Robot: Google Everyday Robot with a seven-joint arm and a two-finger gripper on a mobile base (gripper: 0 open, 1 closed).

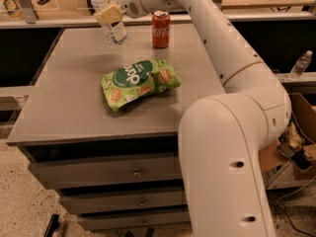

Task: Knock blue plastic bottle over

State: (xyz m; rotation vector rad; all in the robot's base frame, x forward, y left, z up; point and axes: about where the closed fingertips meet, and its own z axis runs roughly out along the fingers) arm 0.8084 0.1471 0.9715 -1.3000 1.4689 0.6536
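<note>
Though its opening unclear, gripper (109, 15) against tilted blue plastic bottle (117, 31) at table's (69, 107) far side, left of red can (161, 28).

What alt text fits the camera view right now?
A white robot arm reaches across a gray table, its pincer against a clear water bottle near the far edge; the bottle leans with its top to the left. A red cola can stands upright to its right, and a green snack bag lies mid-table.
</note>
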